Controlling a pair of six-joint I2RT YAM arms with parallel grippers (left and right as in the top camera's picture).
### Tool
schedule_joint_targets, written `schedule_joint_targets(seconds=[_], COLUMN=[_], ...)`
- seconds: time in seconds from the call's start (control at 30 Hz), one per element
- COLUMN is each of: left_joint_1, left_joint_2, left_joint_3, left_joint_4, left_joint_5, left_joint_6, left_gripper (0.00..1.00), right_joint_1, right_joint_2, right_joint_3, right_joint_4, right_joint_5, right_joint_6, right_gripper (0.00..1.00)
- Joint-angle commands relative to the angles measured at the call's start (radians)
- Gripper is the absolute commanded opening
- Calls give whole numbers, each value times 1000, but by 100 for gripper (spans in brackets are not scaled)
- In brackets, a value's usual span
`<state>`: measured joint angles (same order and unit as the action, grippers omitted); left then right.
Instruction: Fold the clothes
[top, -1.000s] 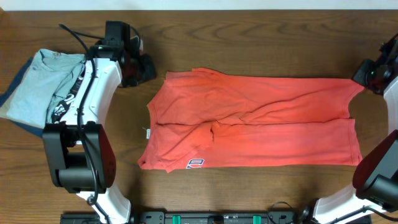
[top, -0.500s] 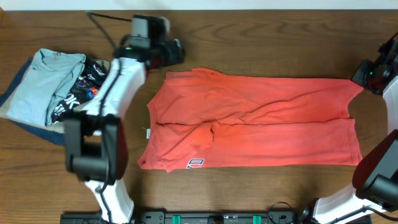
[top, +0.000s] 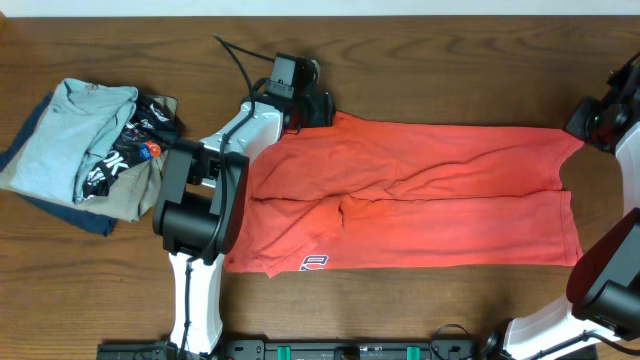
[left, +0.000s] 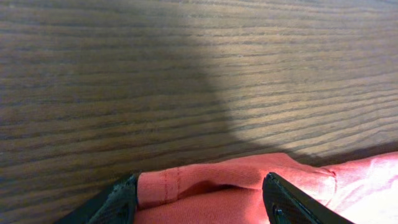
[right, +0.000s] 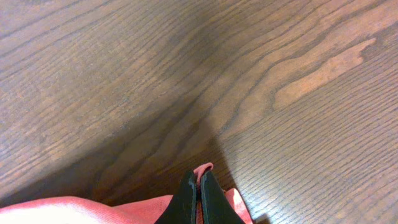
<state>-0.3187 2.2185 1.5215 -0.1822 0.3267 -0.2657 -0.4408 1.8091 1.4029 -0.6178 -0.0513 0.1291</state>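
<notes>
The coral-red T-shirt (top: 420, 200) lies flat across the middle of the table, folded lengthwise, with a bit of white-and-grey print showing at its front left. My left gripper (top: 315, 108) is open at the shirt's far left corner, its fingers (left: 202, 199) straddling the hemmed edge of the red cloth (left: 205, 186). My right gripper (top: 590, 125) is at the shirt's far right corner, shut on a pinch of the red fabric (right: 205, 169), as the right wrist view (right: 199, 199) shows.
A pile of folded clothes sits at the left: a light blue-grey shirt (top: 70, 140) on top of a black garment with white print (top: 135, 140). The wooden table (top: 420, 60) extends behind the shirt.
My left arm has swung right from beside the clothes pile to the shirt's far left corner. The right gripper and the shirt have stayed put.
</notes>
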Motion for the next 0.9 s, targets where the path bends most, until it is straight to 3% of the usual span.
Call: schedule_joint_targets(seconds=[0.0,0.07,0.17,0.3,0.87], left_joint_1=[-19,-31,-39,-35,5], left_joint_2=[43,43,43,42,-148], left_joint_3=[13,13,13,15,98], left_joint_4=[-20,-33,-42,-36,-100], left_joint_5=[-21,-21,-21,-24,-25], left_joint_6=[-10,-9,-9,-10,-25], left_gripper=[66,58,32,8,6], right_joint_1=[12,12,12,12,11], right_joint_2=[5,5,5,5,5], right_joint_3=[3,3,3,3,3], right_joint_4=[-3,-3,-3,-3,-3], right_joint_5=[10,10,10,10,10], right_joint_6=[4,4,4,4,4], right_gripper=[1,1,1,1,1])
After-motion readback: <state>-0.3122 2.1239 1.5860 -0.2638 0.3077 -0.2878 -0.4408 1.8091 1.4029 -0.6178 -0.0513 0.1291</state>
